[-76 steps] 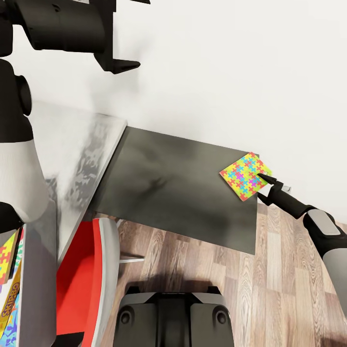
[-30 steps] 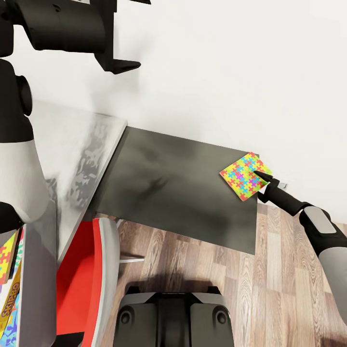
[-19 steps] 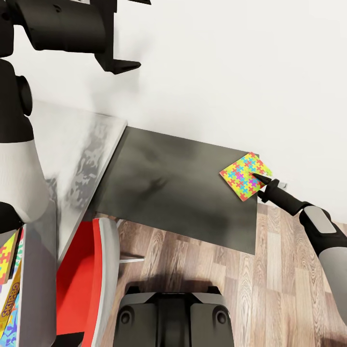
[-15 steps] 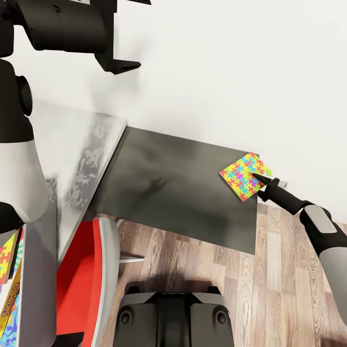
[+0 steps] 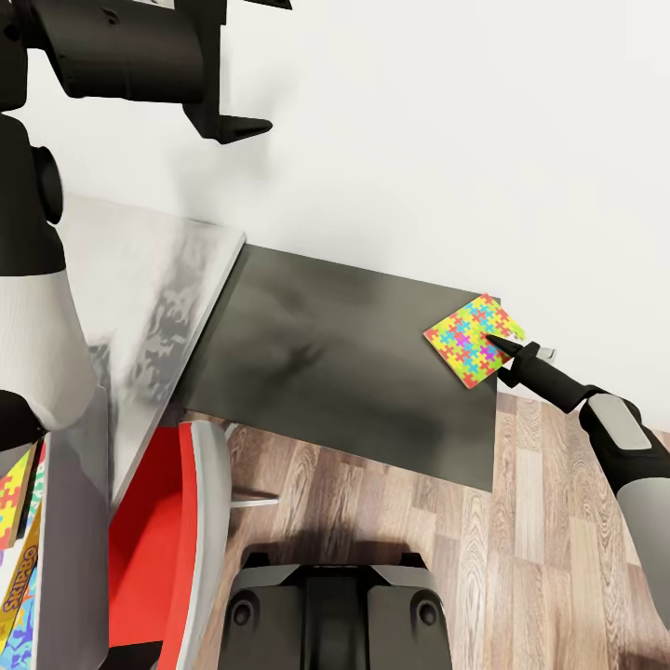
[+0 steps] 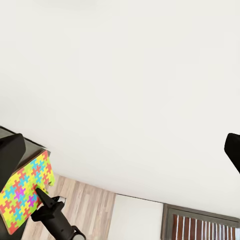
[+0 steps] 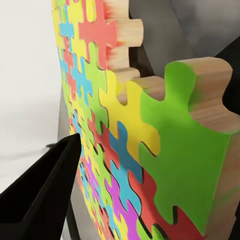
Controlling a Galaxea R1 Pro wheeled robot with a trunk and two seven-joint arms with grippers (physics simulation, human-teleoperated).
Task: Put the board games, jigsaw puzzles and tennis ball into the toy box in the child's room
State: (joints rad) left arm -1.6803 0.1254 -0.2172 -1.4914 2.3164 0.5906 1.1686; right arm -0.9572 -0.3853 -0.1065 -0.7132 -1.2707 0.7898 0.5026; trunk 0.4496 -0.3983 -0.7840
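From my head camera the biggest thing in front of me is the white wall (image 5: 447,140), and under it the low dark grey cabinet top (image 5: 344,363), set against the pale table (image 5: 149,279) to its left, with wood-plank floor (image 5: 521,558) below. The red chair (image 5: 154,540) sits tucked beside the table edge, close to my base. At my lower left the toy box (image 5: 70,558) shows one grey wall, and I can see a Skip-Bo board game (image 5: 20,582) and a puzzle-patterned square (image 5: 11,493) standing inside it — so I judge that part of the job done. My left gripper (image 5: 233,126) is parked high toward the wall, out of the way; its jaws stand wide apart with nothing between them. What remains here is the jigsaw puzzle (image 5: 474,339), lying flat at the far right corner of the cabinet top, its corner just over the edge — which is why I come at it from that side. My right gripper (image 5: 500,350) has its fingers over the puzzle's near edge; in the right wrist view one dark finger (image 7: 45,195) lies beside the patterned face and the thick wooden edge sits right in front, but I cannot tell whether the jaws are actually clamped on it. I judge the grasp needs confirming before lifting.
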